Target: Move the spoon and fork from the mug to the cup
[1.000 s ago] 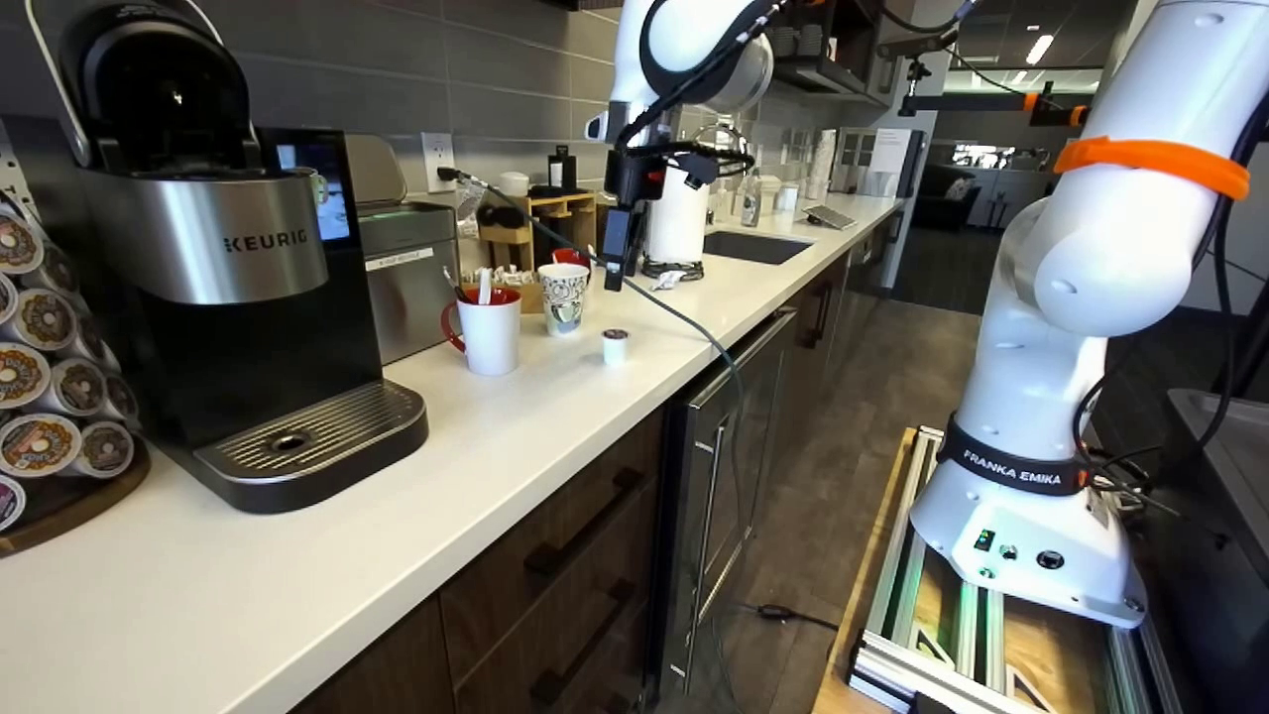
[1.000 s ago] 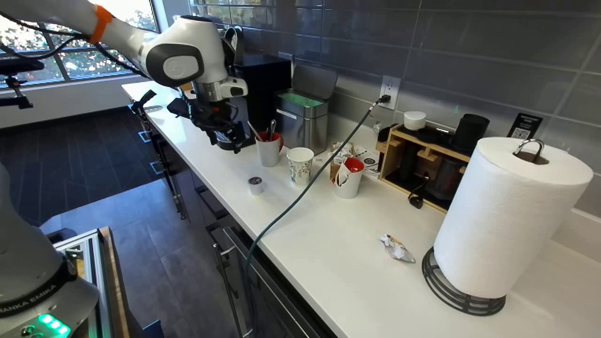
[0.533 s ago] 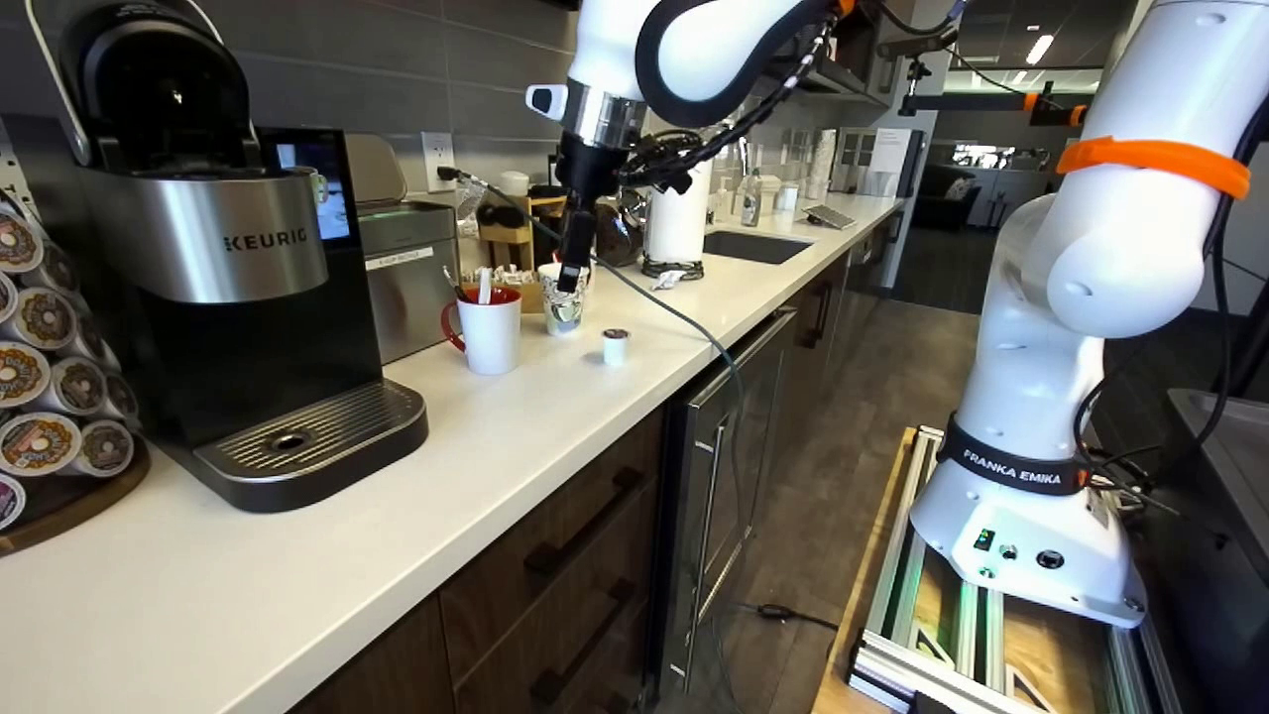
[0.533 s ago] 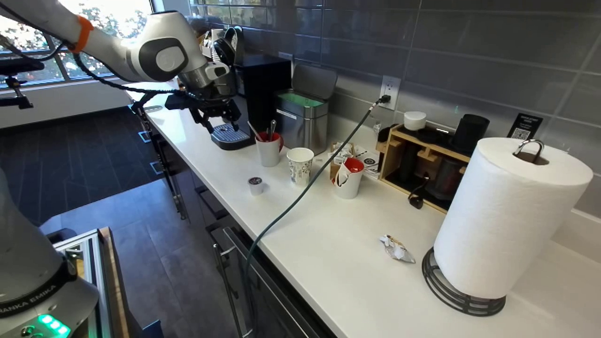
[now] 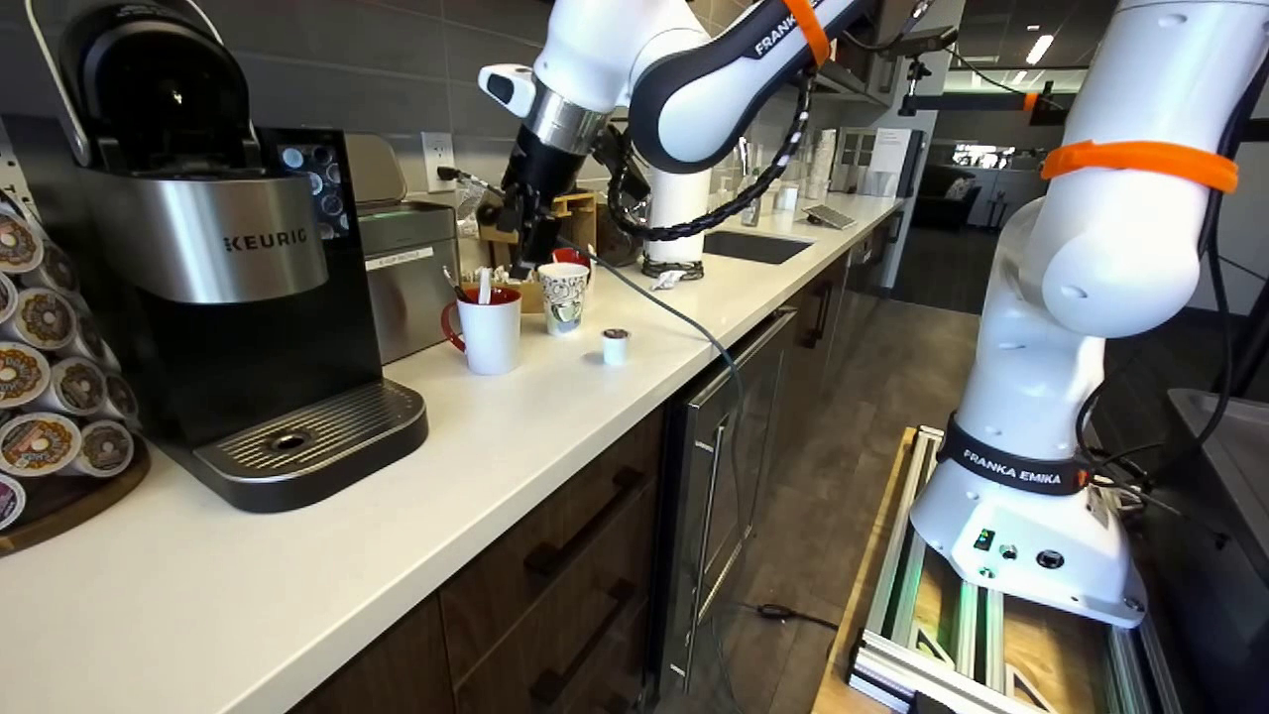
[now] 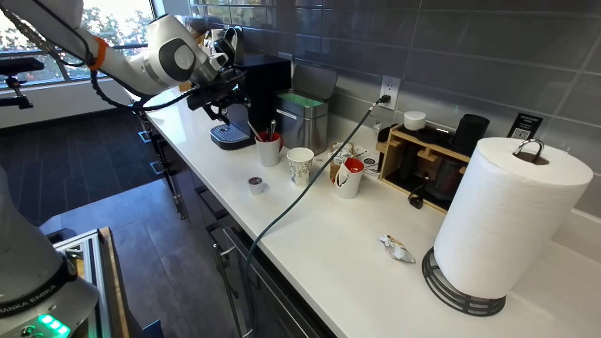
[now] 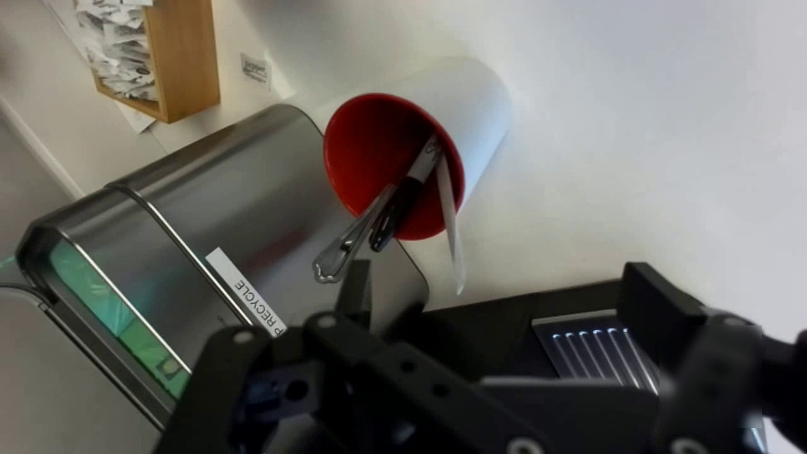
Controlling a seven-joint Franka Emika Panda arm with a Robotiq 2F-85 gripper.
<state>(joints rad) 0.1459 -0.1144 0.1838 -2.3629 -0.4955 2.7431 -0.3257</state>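
Jaws spread wide around nothing, the gripper (image 7: pixel 497 271) is swinging left in an exterior view toward the mug (image 5: pixel 493 335), so grasping is likely nearing; a metal utensil (image 7: pixel 345 247) and white utensil (image 7: pixel 451 221), presumably spoon and fork, are leaning inside.

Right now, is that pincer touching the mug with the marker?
Apart: the wrist view shows a clear gap between the mug and both tips of the pincer.

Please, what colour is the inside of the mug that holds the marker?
The inside of the mug is red, best seen in the wrist view.
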